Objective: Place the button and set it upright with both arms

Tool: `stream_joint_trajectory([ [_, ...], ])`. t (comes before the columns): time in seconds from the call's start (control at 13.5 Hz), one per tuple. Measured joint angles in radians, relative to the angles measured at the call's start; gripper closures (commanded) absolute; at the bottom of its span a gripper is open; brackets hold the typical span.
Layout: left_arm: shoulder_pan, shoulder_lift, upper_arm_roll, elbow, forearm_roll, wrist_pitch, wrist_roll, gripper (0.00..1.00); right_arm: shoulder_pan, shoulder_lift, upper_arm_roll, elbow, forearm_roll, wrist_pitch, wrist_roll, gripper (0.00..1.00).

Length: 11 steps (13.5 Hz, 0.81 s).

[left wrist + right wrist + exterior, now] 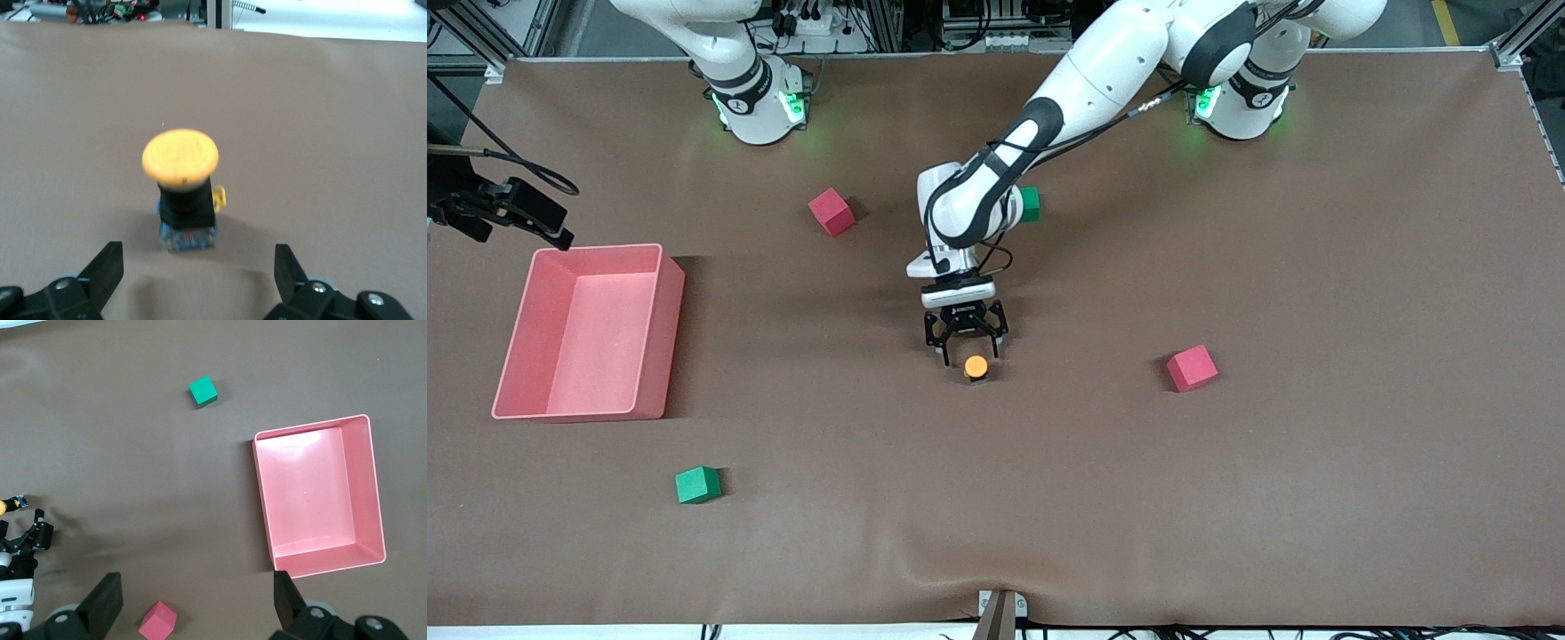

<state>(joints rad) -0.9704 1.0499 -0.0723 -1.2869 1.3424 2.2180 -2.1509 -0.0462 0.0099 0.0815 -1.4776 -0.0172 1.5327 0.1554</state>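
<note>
Button (976,366) upright, just clear of open left gripper (967,346).

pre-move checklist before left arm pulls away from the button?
1. Button upright on the table, orange cap up: ok.
2. Left gripper let go, jaws open, fingers apart from the button: ok.
3. Nothing between the jaws, so a retreat should not drag it: ok.
4. Right gripper out of the way, high over the table near the pink bin, jaws open and empty, arm waiting: ok.
5. Cubes off the retreat path; the green cube lies by the left arm's wrist, gap to it: cannot tell.
6. Button steady on its base: ok.
</note>
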Motion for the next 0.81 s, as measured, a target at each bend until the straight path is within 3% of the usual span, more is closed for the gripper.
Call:
stream_joint_trajectory([
  [0.3,-0.047,-0.016,-0.025,0.029,-0.224,-0.088,0.037,0.00,0.000,0.000,0.000,0.000,0.000,0.000,0.000,0.00],
  [0.81,-0.067,-0.174,-0.062,0.059,-0.607,-0.256,0.407,0.00,0.000,0.000,0.000,0.000,0.000,0.000,0.000,0.00],
])
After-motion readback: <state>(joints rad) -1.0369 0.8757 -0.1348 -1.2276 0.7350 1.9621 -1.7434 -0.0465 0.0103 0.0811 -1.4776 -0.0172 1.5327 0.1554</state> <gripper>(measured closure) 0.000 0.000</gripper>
